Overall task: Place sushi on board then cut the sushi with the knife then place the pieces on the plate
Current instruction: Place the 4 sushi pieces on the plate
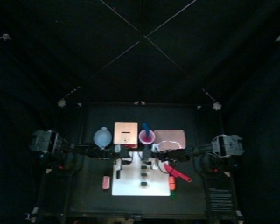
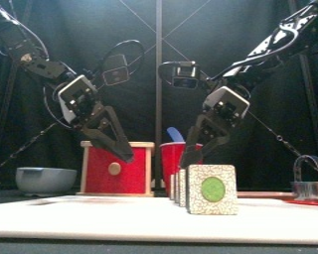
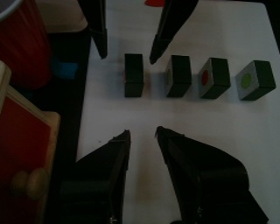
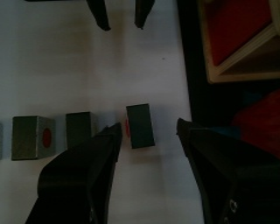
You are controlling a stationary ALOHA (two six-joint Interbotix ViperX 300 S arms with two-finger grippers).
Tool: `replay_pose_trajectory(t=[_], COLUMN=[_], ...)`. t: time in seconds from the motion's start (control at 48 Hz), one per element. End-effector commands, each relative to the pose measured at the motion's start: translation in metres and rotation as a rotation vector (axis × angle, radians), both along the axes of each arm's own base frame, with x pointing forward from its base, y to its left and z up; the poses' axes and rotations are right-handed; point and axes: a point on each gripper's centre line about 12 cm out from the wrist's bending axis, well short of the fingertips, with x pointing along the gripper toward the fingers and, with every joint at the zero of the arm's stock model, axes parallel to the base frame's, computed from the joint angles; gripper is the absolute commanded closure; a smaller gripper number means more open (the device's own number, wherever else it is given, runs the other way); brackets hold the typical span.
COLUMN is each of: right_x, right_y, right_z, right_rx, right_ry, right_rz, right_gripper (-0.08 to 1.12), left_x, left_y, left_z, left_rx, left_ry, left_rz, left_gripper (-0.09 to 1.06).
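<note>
Sushi: four sushi pieces [image 3: 178, 77] stand in a row on the white cutting board [image 1: 143, 185], with gaps between them. The board sits at 6 o'clock on the worktop.
Stage (judged): the roll is already apart, so cutting looks done. No piece is on the pink tray [image 1: 170, 137], which lies with the metal cutter on it at 1 o'clock from the board.
Right gripper: the right gripper [image 4: 145, 131] is poised over the end piece [image 4: 137, 124]. Its jaws are spread, one tip either side, and it grips nothing. I cannot tell whether it touches the piece.
Why there (judged): it is lined up to pinch that piece by its flat sides and carry it to the tray. Starting from the row's end keeps the jaws off the neighbouring pieces.
Left gripper: the left gripper [image 3: 143, 133] hangs above bare board just beside the row. Its jaws are parted by a narrow gap and it is empty. It is likely standing clear of the pick.
Knife: the red toy knife [image 1: 178, 174] lies at the board's 3 o'clock edge, put down.
Back row: the blue-grey bowl [image 2: 45, 180], wooden box [image 2: 115, 169] and red cup [image 2: 175, 159] stand at 11 to 12 o'clock, away from the work.
Top view only: shows the layout of tray, board and knife. The pieces are too small there to count.
Front view only: shows the gripper tips' height above the row. It also shows a green-centred end face and a metal cutter [image 2: 308, 182] at far right. The row overlaps into one block here.
Wrist views only: show the piece count, the gaps and the jaw spread.
</note>
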Motion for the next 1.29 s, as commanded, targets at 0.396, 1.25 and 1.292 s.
replay_pose_trajectory(t=[0.396, 1.25, 1.292], right_x=[0.02, -0.075, -0.079], right_y=[0.001, -0.052, -0.061], right_z=[-0.005, 0.057, 0.055], right_rx=[0.008, -0.017, -0.013], right_ry=[-0.007, 0.099, 0.106], right_rz=[-0.001, -0.319, -0.351], right_gripper=[0.28, 0.43, 0.43], left_x=[0.001, 0.001, 0.001], left_y=[0.001, 0.001, 0.001], left_z=[0.003, 0.001, 0.001], left_rx=[0.005, 0.002, 0.002], left_ry=[-0.009, -0.003, -0.003], left_rz=[-0.002, 0.001, 0.001], left_gripper=[0.25, 0.25, 0.25])
